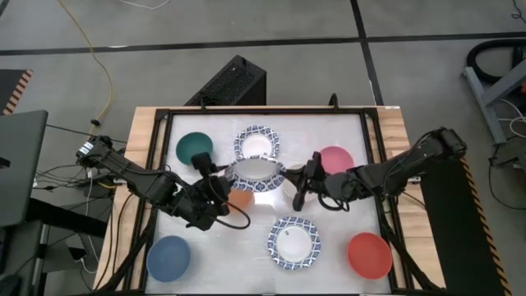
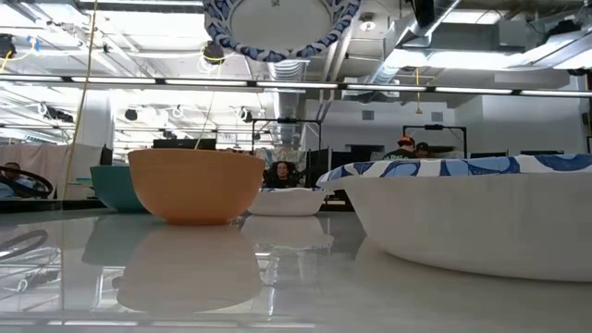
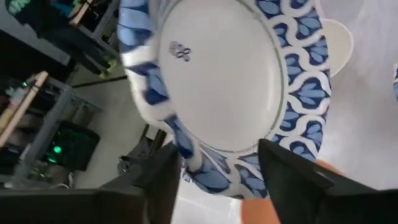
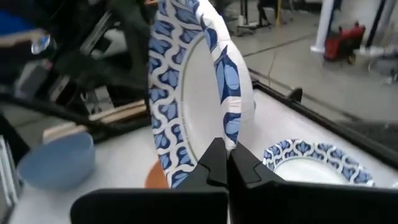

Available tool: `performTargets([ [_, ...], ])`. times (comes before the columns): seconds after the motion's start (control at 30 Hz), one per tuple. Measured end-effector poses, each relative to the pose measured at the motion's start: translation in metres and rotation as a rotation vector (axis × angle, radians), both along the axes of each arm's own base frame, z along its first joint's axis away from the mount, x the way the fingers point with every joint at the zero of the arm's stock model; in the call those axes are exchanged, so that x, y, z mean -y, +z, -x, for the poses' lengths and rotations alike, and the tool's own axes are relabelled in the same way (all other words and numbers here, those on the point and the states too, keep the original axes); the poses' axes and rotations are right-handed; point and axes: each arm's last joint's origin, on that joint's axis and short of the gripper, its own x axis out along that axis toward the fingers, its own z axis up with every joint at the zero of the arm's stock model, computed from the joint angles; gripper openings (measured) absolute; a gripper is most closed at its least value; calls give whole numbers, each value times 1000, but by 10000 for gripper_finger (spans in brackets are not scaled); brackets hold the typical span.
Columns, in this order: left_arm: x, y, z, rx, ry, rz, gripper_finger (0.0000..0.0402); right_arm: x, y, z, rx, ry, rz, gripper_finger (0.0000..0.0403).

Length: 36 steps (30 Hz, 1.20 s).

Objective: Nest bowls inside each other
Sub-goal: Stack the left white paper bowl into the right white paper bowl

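Note:
A white bowl with a blue patterned rim (image 1: 256, 174) hangs above the table's middle between my two grippers. My right gripper (image 4: 227, 154) is shut on it from the table's right. My left gripper (image 3: 221, 155) is open at the bowl's left, with a finger on either side of the rim. On the table stand a green bowl (image 1: 195, 148), a pink bowl (image 1: 335, 159), an orange bowl (image 1: 240, 197), a blue bowl (image 1: 168, 256), a red bowl (image 1: 369, 254) and two more blue-rimmed bowls (image 1: 257, 144) (image 1: 293, 241). My right gripper pinches the held bowl's rim (image 4: 230, 127) between its two fingers, one on the inner face and one on the outer. The fingers come about level from the table's right. The bowl is lifted clear and tilted on edge. My left gripper's fingers (image 3: 283, 171) flank the opposite rim; I cannot tell whether they touch it.
A black frame (image 1: 374, 123) runs round the white table top. In the low view the orange bowl (image 2: 196, 183) stands mid-table, the green bowl (image 2: 111, 188) behind it, and a blue-rimmed bowl (image 2: 472, 217) close by on the right. People sit in the room beyond.

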Motion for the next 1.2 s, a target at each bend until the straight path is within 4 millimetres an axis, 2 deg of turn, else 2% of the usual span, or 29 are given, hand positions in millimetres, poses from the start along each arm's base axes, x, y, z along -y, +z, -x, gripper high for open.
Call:
performTargets([
  [0.13, 1, 0, 1, -29, -19, -37, 243, 11, 3, 14, -14, -36, -121, 3],
  [0.37, 10, 5, 14, -36, -75, -62, 248, 29, 11, 64, -104, -7, -457, 3],
  [0.57, 19, 20, 37, 26, -140, -17, 248, 17, 22, 95, -134, 180, -711, 3],
  [0.77, 31, 35, 65, 77, -251, 21, 248, -8, 8, 102, -256, 194, -813, 3],
  [0.97, 45, 42, 88, 106, -358, 53, 249, -35, -23, 99, -374, 169, -874, 3],
  [1.07, 50, 42, 93, 109, -387, 54, 248, -44, -37, 98, -384, 179, -900, 3],
  [1.2, 52, 43, 96, 119, -391, 46, 249, -50, -49, 94, -310, 246, -945, 2],
])
